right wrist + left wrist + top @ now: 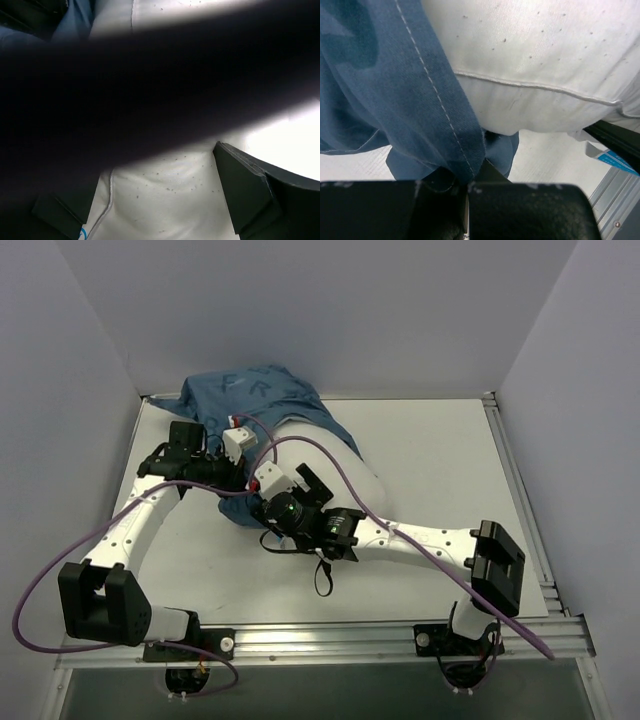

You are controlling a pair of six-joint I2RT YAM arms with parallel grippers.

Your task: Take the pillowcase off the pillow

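Half undressed: the pillowcase (250, 390) is bunched over the pillow's (300, 452) far end on the counter (440, 470), while the pillow's near end lies bare, so the rest has yet to slide off. Only the left wrist view shows the left tool (468, 186) pinching a seamed blue fold just under the pillow's edge. The right tool (150, 200) hangs spread over the pillow's white cloth, with a dark blur blocking half its view.

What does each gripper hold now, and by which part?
The left gripper pinches the dark blue fabric pillowcase at its stitched hem. The right gripper, open over the plump white pillow, holds nothing.
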